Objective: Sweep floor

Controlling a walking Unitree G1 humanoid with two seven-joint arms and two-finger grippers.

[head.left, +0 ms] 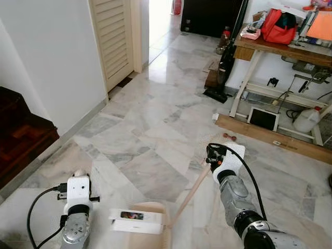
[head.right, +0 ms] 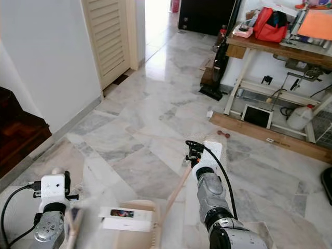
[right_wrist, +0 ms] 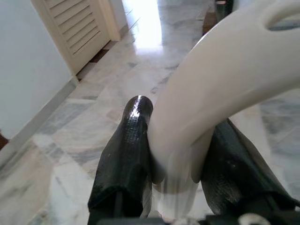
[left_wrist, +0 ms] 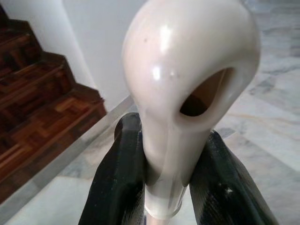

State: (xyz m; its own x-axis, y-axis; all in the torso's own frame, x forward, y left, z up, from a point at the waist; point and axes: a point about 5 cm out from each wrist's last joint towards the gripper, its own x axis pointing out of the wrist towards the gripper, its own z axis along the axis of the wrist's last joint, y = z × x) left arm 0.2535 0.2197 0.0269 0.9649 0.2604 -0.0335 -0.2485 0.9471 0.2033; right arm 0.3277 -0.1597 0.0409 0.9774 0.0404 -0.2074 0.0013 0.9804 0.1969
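Observation:
My left gripper [left_wrist: 171, 140] is shut on the rounded cream top of a broom handle [left_wrist: 187, 56], which has a hanging hole in it. It sits low at the left [head.left: 78, 175], and the broom's head shows beside my left arm. My right gripper [right_wrist: 180, 122] is shut on the curved cream grip of a dustpan handle [right_wrist: 225, 65]. From that gripper [head.left: 212, 155] the pale stick [head.left: 189, 194] slants down to the beige dustpan [head.left: 140, 222] at the bottom centre, which has a white box over it. Small reddish bits [head.left: 230, 137] lie on the marble floor ahead.
A wooden plank [head.left: 270, 137] lies ahead on the right before a table [head.left: 282, 49] holding a red bag [head.left: 277, 26]. An upright vacuum [head.left: 223, 67], a tablet [head.left: 263, 118] and a jug [head.left: 306, 120] stand there. Dark wooden stairs [head.left: 23, 137] and a louvred door [head.left: 114, 36] line the left.

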